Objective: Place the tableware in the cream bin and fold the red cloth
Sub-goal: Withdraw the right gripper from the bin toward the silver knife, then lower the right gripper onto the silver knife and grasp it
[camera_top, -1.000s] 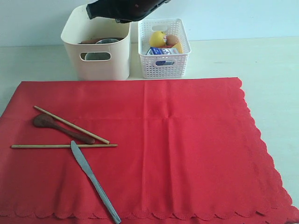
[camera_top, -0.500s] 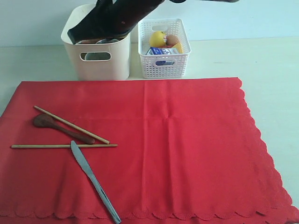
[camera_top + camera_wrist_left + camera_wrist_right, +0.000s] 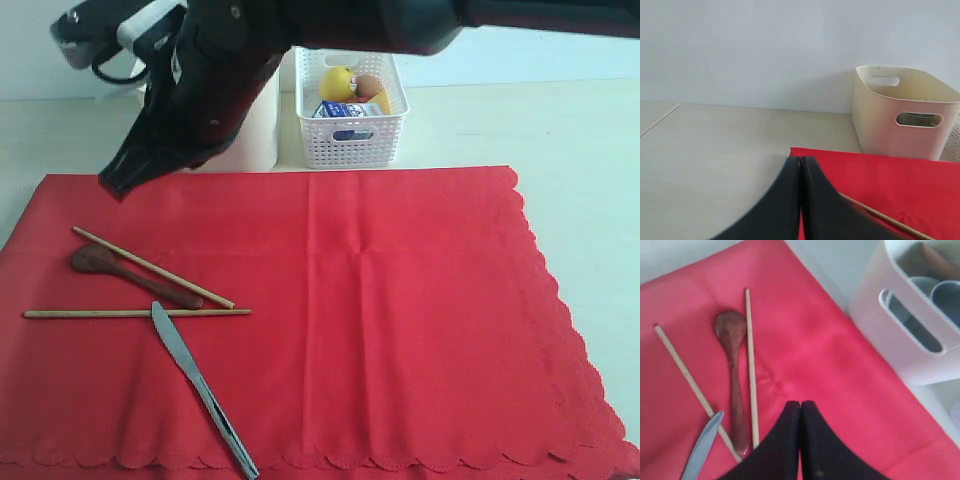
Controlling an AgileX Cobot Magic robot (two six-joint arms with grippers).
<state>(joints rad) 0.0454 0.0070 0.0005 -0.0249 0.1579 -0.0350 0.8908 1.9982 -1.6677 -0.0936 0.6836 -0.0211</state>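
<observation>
Right wrist view: wooden spoon [image 3: 734, 390] near right gripper [image 3: 800, 405], apart.

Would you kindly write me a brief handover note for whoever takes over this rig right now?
Left pincer: shut, empty, near a corner of the red cloth, beside the cream bin.
Right pincer: shut, empty, reaching across above the cutlery.
On the cloth: two chopsticks, wooden spoon, knife.
Done: round vessels and a brown piece lie in the bin.
Left: bin those four items, then fold the cloth, which lies flat.
</observation>
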